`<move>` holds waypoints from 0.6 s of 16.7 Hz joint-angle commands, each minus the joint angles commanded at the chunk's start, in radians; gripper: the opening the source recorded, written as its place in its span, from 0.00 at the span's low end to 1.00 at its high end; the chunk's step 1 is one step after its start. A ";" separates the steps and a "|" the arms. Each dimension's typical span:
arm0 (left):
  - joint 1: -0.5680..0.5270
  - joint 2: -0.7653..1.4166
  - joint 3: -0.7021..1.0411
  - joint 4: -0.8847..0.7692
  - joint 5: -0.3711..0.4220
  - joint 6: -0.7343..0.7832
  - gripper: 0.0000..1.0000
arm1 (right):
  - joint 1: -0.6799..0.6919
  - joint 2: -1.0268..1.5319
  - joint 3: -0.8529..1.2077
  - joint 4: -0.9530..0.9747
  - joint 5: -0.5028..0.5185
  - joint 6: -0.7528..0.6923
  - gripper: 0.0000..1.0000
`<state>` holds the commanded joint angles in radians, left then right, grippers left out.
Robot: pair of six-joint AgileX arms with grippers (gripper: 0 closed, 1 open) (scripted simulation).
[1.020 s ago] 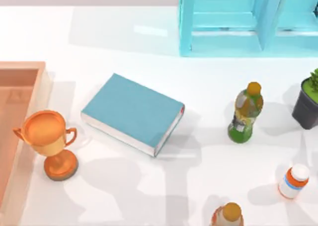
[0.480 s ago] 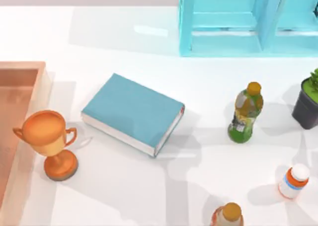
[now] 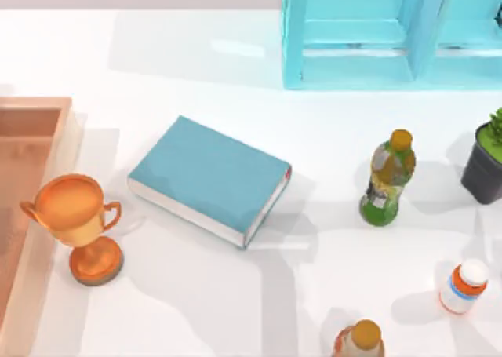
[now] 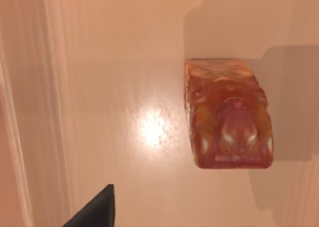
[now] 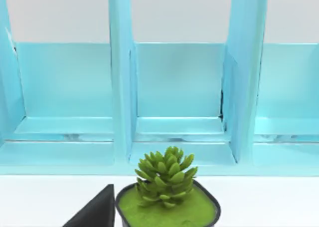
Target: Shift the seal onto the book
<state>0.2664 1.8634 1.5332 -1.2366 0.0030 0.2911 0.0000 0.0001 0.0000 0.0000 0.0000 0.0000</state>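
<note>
Seal [image 4: 228,114] located inside the wooden tray [image 3: 31,129] at the left edge of the top view — seen from directly above in the left wrist view, standing on the tray's glossy floor, right of centre in that frame. Book [image 3: 208,178] lying flat, left of centre in the top view, well apart from the tray, cover bare. Left gripper poised over the tray; one dark fingertip [image 4: 97,209] at the lower left of its wrist frame, clear of the seal. Opening of the jaws: cannot tell. Nothing held, as far as visible.

Risks noted:
- Tray wall near the seal — descent may strike it.
- Rounded top, glossy sides: slip or tilt likely if gripped off-centre.
- Copper trophy [image 3: 76,225] standing between tray and book, exposed to a low carry.

Right arm parked facing the blue shelf [image 5: 174,102] and potted succulent [image 5: 166,197].
</note>
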 joint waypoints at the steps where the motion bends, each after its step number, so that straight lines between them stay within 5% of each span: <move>1: 0.000 0.000 0.000 0.000 0.000 0.000 1.00 | 0.000 0.000 0.000 0.000 0.000 0.000 1.00; 10: -0.001 0.045 -0.122 0.166 0.000 0.000 1.00 | 0.000 0.000 0.000 0.000 0.000 0.000 1.00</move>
<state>0.2656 1.9084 1.4117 -1.0701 0.0032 0.2909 0.0000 0.0001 0.0000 0.0000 0.0000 0.0000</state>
